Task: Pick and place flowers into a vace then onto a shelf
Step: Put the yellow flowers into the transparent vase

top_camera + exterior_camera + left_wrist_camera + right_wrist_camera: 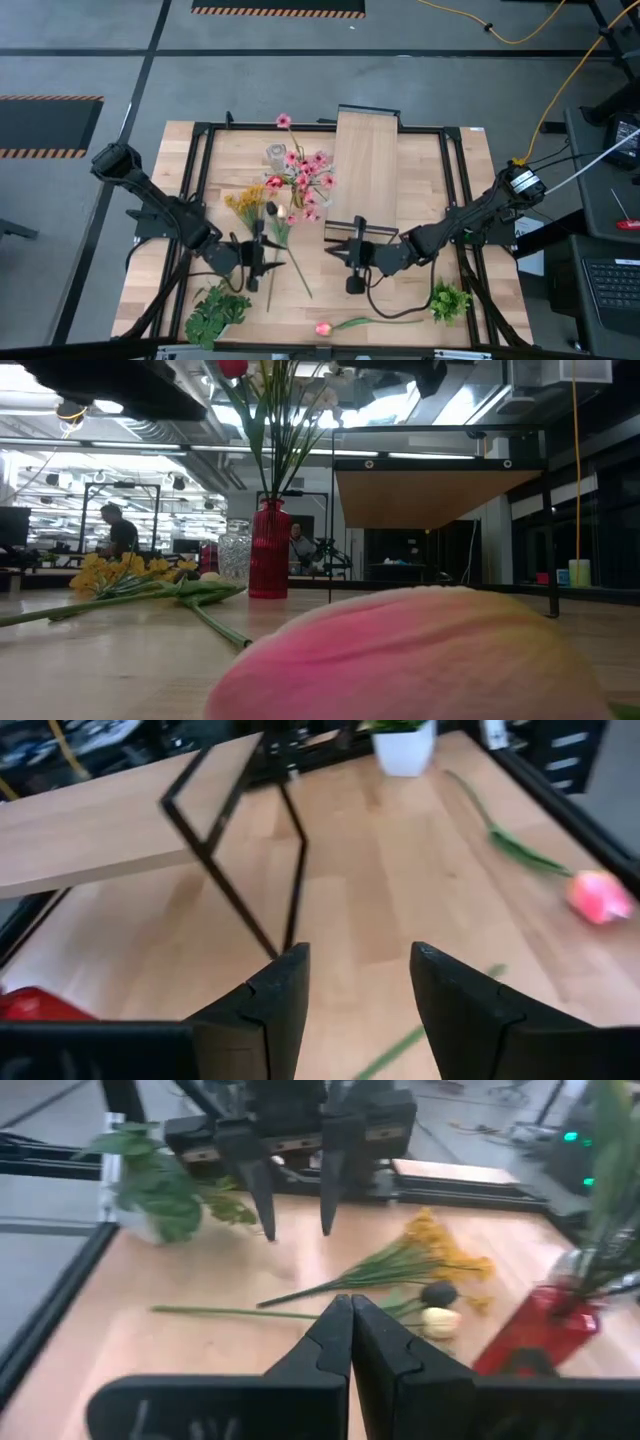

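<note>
Pink blossom sprays (305,180) stand with their stems in a small red cylinder (268,550). The clear glass vase (275,155) (235,553) stands beside it, holding nothing. Yellow daisies (245,200) (440,1245) and a few other long stems (290,262) lie flat on the table. A pink tulip (323,328) (600,898) lies near the table's near edge. The shelf (365,165) (440,495) stands at the far middle. My left gripper (262,255) (360,1000) is open above the loose stems. My right gripper (345,255) (350,1315) is shut and faces it, near the shelf's near end.
Two bushy green bunches sit at the near corners: one at the left (215,315), one in a white pot at the right (450,300) (405,745). The shelf's dark frame legs (240,880) stand close ahead of my left gripper. Bare tabletop (420,250) lies between the shelf and the tulip.
</note>
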`<action>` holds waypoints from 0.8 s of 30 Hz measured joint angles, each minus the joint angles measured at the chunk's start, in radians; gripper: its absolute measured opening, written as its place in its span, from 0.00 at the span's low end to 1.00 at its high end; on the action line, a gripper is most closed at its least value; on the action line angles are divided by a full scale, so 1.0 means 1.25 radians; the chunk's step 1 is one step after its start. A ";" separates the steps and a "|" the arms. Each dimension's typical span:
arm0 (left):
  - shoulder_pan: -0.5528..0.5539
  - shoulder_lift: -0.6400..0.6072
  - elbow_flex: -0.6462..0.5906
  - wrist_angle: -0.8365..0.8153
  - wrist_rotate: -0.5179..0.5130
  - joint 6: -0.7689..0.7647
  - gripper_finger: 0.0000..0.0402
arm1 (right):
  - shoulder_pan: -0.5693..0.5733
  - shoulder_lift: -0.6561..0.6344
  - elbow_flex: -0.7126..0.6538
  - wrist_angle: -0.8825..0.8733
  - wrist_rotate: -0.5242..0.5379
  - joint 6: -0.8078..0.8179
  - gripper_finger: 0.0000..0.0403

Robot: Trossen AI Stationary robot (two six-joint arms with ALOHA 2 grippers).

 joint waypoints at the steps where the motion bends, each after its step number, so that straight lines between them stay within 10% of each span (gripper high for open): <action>1: -0.009 0.000 0.000 0.000 0.001 0.000 0.41 | 0.005 0.000 0.000 0.000 -0.001 0.007 0.02; 12: -0.091 -0.005 0.001 -0.089 0.008 -0.047 0.10 | 0.065 0.000 0.000 0.000 -0.001 0.059 0.02; 24: -0.099 -0.086 0.001 -0.444 0.015 -0.503 0.00 | 0.044 0.000 0.000 0.000 -0.001 0.058 0.02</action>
